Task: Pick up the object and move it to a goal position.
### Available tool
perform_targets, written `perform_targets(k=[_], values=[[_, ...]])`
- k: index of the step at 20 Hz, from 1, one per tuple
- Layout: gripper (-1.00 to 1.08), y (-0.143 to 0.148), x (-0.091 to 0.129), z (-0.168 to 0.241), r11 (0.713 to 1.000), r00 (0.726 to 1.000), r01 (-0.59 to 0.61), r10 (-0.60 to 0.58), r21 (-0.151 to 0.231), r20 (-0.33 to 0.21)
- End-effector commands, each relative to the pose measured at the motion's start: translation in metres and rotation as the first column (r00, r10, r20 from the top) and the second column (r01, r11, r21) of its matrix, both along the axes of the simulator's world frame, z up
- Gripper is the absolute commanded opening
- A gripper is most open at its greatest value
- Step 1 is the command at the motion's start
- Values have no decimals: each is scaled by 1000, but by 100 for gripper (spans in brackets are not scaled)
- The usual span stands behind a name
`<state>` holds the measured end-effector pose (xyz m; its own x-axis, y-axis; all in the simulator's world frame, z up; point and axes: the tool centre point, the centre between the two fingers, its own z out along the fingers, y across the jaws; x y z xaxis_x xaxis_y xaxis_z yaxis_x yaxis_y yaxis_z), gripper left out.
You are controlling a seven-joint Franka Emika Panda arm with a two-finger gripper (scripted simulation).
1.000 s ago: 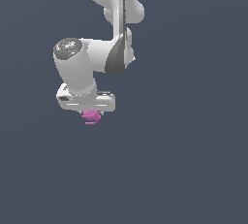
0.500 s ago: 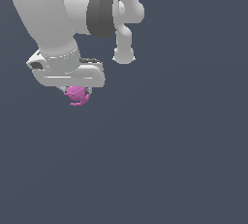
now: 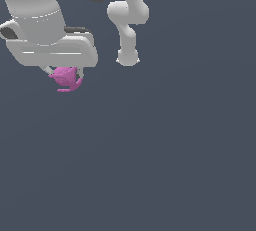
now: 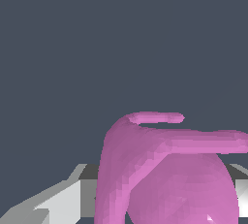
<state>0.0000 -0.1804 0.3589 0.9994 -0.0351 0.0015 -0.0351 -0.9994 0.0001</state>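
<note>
The object is a small magenta-pink lumpy item with thin protrusions at its base, hanging under the white gripper at the upper part of the exterior view's left. The gripper is shut on it and only short finger tips show beside it. In the wrist view the object fills much of the picture, with two thin protrusions sticking out sideways, and the grey fingers stand close against it.
The white arm's links hang near the exterior view's top centre. Everything else is a plain dark grey-blue background with no other objects showing.
The gripper with the object has moved toward the exterior view's upper left and now looks much bigger, as if nearer the camera. The object stays held.
</note>
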Motion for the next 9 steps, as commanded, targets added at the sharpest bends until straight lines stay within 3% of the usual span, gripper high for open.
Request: perform_targets(k=[1,9], values=[[-100,-2,-1,11,1000,1000,-1,1,0,-1],[-100,-5,0,20,1000,1000,-1,1,0,-1]])
